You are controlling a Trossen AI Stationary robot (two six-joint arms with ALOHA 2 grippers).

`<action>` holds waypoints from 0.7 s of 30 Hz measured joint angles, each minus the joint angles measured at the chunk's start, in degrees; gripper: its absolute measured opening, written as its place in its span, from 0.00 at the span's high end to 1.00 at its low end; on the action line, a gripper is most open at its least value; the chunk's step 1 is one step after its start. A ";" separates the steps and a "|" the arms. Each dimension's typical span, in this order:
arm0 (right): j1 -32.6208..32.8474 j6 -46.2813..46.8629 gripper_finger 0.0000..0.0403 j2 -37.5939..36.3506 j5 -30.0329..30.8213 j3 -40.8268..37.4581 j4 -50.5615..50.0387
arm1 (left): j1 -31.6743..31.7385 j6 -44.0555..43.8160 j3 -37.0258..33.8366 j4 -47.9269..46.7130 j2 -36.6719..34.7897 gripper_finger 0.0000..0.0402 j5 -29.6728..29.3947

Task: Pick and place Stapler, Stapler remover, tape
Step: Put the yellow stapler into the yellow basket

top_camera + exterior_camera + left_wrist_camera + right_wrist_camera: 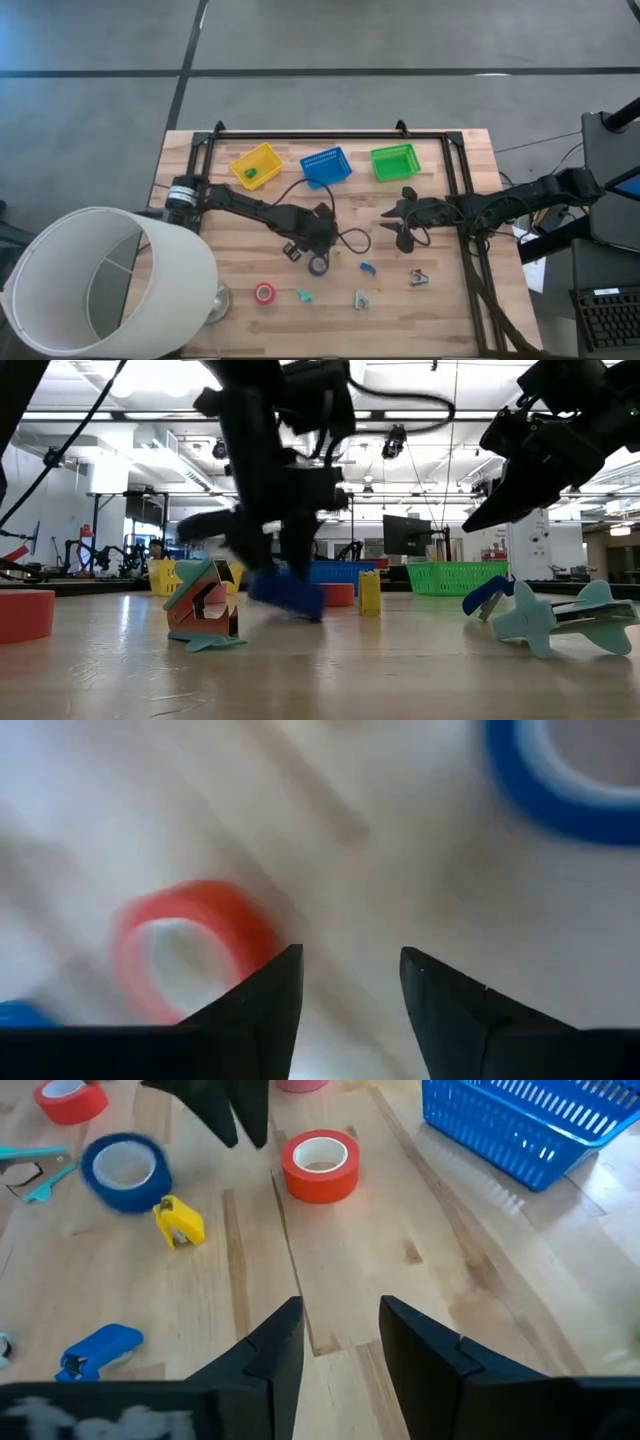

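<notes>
Through my left wrist camera the left gripper (350, 995) has its fingers apart with nothing between them. A red tape (190, 955) lies just beside one fingertip, and the blue tape (565, 780) sits further on, clear of both. From above, that gripper (318, 250) hovers mid-table over the blue roll (a small yellow stapler lies right beside it). My right gripper (340, 1345) is parted too, empty, over open boards, with another red tape (320, 1165) ahead. At the far edge the blue basket (326, 166) stands between the yellow basket (256, 166) and the green basket (394, 162).
</notes>
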 joint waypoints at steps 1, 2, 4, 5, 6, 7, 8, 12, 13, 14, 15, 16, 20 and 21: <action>0.02 0.16 0.69 0.00 -0.01 0.00 -0.05 | 0.04 -0.08 0.19 0.84 -0.78 0.57 -0.02; 0.01 0.17 0.69 0.00 0.00 0.00 -0.04 | 0.08 -0.03 0.28 1.16 -1.48 0.57 0.08; 0.01 0.17 0.69 0.00 0.00 0.00 -0.05 | 0.05 0.64 0.36 4.01 -2.33 0.57 2.01; 0.02 0.17 0.69 0.00 0.00 0.00 -0.04 | -0.01 1.62 0.38 5.66 -2.43 0.57 3.47; 0.00 0.17 0.68 -0.02 0.00 0.00 -0.03 | -0.02 2.86 0.30 6.34 -2.43 0.57 4.64; 0.00 0.19 0.68 -0.02 0.00 0.00 -0.03 | -0.03 4.43 0.23 6.87 -2.43 0.57 5.46; 0.00 0.17 0.68 -0.02 0.00 -0.02 -0.03 | -0.10 6.34 0.23 8.06 -2.39 0.57 6.04; 0.00 0.11 0.68 -0.02 0.00 -0.02 -0.01 | -0.42 13.05 0.23 11.45 -1.32 0.57 7.33; 0.00 0.07 0.69 -0.02 0.00 -0.02 0.01 | -0.56 14.10 0.17 12.27 -0.88 0.57 7.93; 0.00 0.00 0.69 -0.02 0.00 -0.02 0.01 | -0.76 15.02 0.11 12.85 -0.60 0.57 8.48; 0.00 -0.01 0.69 -0.01 0.00 -0.02 -0.01 | -1.02 15.69 0.07 13.18 -0.38 0.57 9.25; 0.00 -0.02 0.70 -0.02 0.00 -0.02 -0.01 | -1.20 16.39 0.07 13.60 -0.24 0.57 9.40; 0.00 -0.02 0.70 0.00 0.00 -0.02 0.01 | -1.97 18.87 -0.06 14.62 0.46 0.57 9.40; 0.00 -0.02 0.70 -0.01 0.00 -0.02 0.01 | -2.17 19.69 -0.09 14.99 0.72 0.57 9.40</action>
